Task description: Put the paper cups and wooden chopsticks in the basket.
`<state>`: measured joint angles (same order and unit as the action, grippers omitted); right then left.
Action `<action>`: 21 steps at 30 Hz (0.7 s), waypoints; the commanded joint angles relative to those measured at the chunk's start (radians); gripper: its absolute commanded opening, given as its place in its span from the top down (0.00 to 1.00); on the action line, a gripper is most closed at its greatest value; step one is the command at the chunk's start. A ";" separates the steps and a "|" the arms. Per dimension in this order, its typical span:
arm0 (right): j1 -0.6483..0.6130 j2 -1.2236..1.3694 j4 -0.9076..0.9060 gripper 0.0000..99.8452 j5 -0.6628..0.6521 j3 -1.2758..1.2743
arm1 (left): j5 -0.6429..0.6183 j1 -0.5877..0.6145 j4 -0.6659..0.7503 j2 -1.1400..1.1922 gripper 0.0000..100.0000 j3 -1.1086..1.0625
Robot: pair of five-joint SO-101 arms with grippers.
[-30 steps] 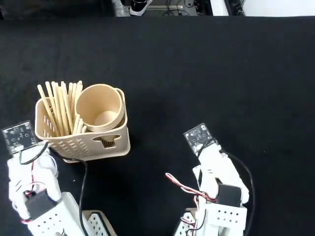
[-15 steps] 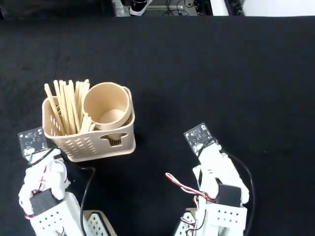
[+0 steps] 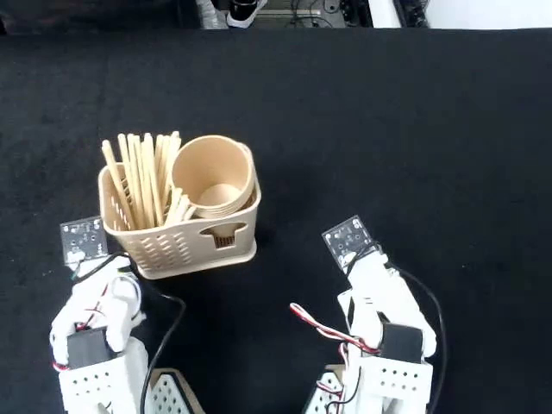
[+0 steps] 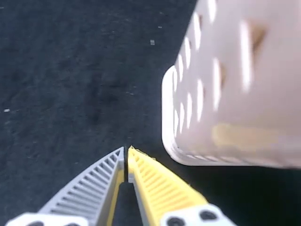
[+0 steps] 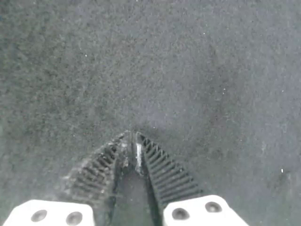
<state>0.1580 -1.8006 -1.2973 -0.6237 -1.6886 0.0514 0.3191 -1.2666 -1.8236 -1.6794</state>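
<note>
Left tool (image 4: 126,149) pinched closed on nothing, tips just beside the slotted wall of the basket (image 4: 225,94); right tool (image 5: 131,135), likewise closed and empty, over black worktop (image 5: 211,70). From above, left of centre, the beige basket holds nested paper cups (image 3: 213,172) and upright wooden chopsticks (image 3: 142,177).

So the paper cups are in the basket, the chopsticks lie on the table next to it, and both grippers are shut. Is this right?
Not quite. The chopsticks do not lie on the table. They stand inside the basket, beside the paper cups, as the high view shows. The rest holds: the cups are in the basket, and the left gripper and right gripper are both shut.
</note>
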 commanded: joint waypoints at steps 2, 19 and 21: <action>-0.009 -0.048 -0.008 0.99 -0.006 0.002 | -0.015 -0.022 -0.008 0.000 0.97 -0.019; -0.009 -0.048 -0.008 0.99 -0.006 0.002 | -0.015 0.245 -0.008 0.000 0.97 -0.019; -0.009 -0.048 -0.008 0.99 -0.006 0.002 | -0.015 0.245 -0.008 0.000 0.97 -0.019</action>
<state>0.1580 -1.8006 -1.2973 -0.6237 -1.6886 0.0437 0.5539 -1.2743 -1.8190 -1.6824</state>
